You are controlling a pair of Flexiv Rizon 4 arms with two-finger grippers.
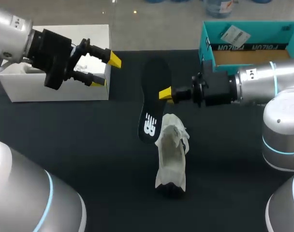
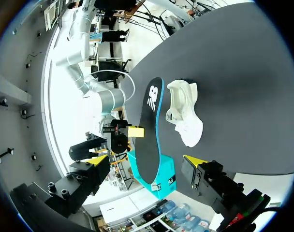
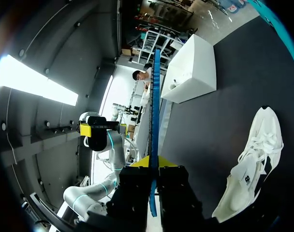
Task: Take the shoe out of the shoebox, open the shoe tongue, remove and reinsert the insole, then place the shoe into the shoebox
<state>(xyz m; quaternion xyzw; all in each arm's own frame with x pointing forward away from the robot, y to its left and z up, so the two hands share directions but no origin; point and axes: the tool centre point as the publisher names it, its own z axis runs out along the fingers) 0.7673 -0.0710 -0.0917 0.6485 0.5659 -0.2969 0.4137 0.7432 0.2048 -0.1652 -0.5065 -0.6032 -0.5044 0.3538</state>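
On the left, the left gripper hangs with fingers spread wide, holding nothing, by the white box. The flat black insole is pinched in the right gripper. Both wrist views show its thin blue edge. The white laced shoe lies just beside it on the dark tabletop, with the teal cardboard shoebox far right.

The head camera looks steeply down on the dark table from above and behind. The left wrist camera faces across the table toward the insole and shoe, some way off. The right wrist camera sits very close, seeing that insole edge-on. All three views share both.
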